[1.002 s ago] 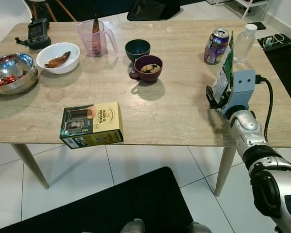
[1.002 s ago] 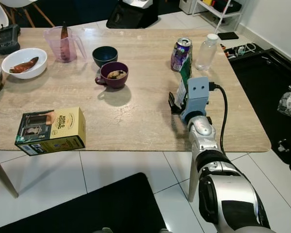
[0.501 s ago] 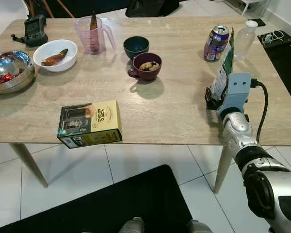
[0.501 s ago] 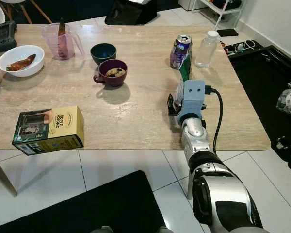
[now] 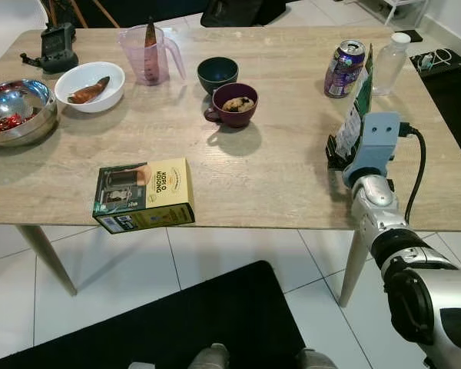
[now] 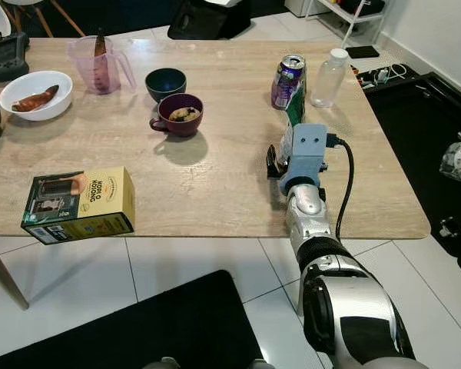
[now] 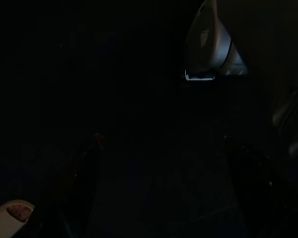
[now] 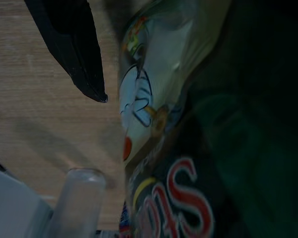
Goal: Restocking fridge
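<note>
The green packet [image 5: 358,108] stands upright in the right gripper [image 5: 344,146], between its open fingers on the table's [image 5: 276,177] right side, near the can [image 5: 344,69] and bottle [image 5: 388,64]. It has barely shifted over the last second, so it seems not yet lifted or ready to carry to the fridge. The left arm hangs idle; I can't tell its fingers' state.
</note>
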{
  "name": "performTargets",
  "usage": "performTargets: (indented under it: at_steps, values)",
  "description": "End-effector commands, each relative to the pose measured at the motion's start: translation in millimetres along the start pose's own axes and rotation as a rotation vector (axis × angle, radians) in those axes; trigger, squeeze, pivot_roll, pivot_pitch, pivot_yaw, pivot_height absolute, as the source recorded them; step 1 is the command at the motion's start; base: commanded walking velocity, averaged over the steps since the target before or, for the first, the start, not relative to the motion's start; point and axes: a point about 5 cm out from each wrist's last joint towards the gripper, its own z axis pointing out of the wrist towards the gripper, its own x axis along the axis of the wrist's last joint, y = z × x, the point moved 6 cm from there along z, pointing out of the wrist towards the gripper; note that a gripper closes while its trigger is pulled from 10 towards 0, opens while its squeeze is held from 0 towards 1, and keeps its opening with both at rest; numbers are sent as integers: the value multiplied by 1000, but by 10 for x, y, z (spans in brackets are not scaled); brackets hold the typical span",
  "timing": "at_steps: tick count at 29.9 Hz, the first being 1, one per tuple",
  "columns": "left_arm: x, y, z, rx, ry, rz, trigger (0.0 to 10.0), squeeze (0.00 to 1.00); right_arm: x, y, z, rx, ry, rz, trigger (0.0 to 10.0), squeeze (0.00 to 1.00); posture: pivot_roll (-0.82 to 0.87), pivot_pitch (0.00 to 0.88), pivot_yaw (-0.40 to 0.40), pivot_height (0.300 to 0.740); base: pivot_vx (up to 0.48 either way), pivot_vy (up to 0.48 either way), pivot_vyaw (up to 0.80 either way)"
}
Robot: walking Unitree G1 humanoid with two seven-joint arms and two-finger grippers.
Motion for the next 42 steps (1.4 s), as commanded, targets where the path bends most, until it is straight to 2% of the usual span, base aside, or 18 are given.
performTargets:
  at_steps: [1, 3, 4, 5, 6, 7, 23, 26, 32, 33, 34, 35, 36, 37, 39, 40, 42]
  values:
    - [-141, 43, -30, -12, -39, -8, 10000, 0, 36, 51, 12, -27, 11, 13, 9765, 0, 78, 186, -10, 740, 0, 0, 0]
    - [-139, 44, -30, -12, -39, -8, 10000, 0, 39, 53, 13, -28, 12, 13, 9765, 0, 78, 186, -10, 740, 0, 0, 0]
    - [-138, 48, -29, -14, -38, -7, 10000, 0, 50, 57, 17, -31, 14, 15, 5843, 0, 79, 184, -10, 740, 0, 0, 0]
    - [-139, 52, -29, -16, -38, -7, 10000, 0, 62, 63, 21, -36, 17, 18, 1373, 0, 78, 184, -9, 740, 0, 0, 0]
    - [-139, 52, -29, -16, -38, -7, 10000, 0, 62, 63, 21, -36, 17, 18, 1373, 0, 78, 184, -9, 740, 0, 0, 0]
    - [-142, 54, -30, -17, -39, -7, 10000, 0, 68, 64, 23, -38, 19, 20, 0, 0, 78, 182, -10, 740, 0, 0, 0]
    - [-58, 69, 13, -19, -33, -6, 10000, 0, 91, 119, 35, -48, 20, 25, 0, 0, 74, 140, -13, 740, 0, 0, 0]
    - [-34, 64, 24, -17, -32, -8, 10000, 0, 98, 154, 34, -47, 25, 41, 0, 0, 72, 132, -12, 740, 0, 0, 0]
    - [4, 89, 58, -25, -47, -19, 10000, 0, 217, 259, 30, 32, 92, 147, 0, 0, 61, 55, -13, 740, 0, 0, 0]
    - [27, 100, 74, -28, -52, -26, 10000, 0, 283, 254, 25, 104, 122, 197, 39, 0, 53, 36, -12, 740, 0, 0, 0]
    - [27, 100, 74, -28, -52, -26, 10000, 0, 283, 254, 25, 104, 122, 197, 39, 0, 53, 36, -12, 740, 0, 0, 0]
    - [44, 96, 81, -24, -50, -29, 10000, 0, 315, 244, 17, 149, 137, 221, 4157, 0, 51, 32, -10, 740, 0, 0, 0]
    - [44, 96, 81, -24, -50, -29, 10000, 0, 315, 244, 17, 149, 137, 221, 4157, 0, 51, 32, -10, 740, 0, 0, 0]
    - [71, 89, 91, -18, -47, -30, 10000, 0, 349, 251, 2, 200, 153, 245, 10000, 0, 47, 16, -10, 740, 0, 0, 0]
    - [129, 68, 119, 1, -51, -32, 10000, 0, 421, 274, -61, 335, 189, 316, 10000, 0, 40, 0, -9, 740, 0, 0, 0]
    - [129, 68, 119, 1, -51, -32, 10000, 0, 421, 274, -61, 335, 189, 316, 10000, 0, 40, 0, -9, 740, 0, 0, 0]
    - [157, 63, 131, 5, -54, -34, 10000, 0, 439, 276, -105, 409, 201, 360, 10000, 0, 35, 0, -9, 740, 0, 0, 0]
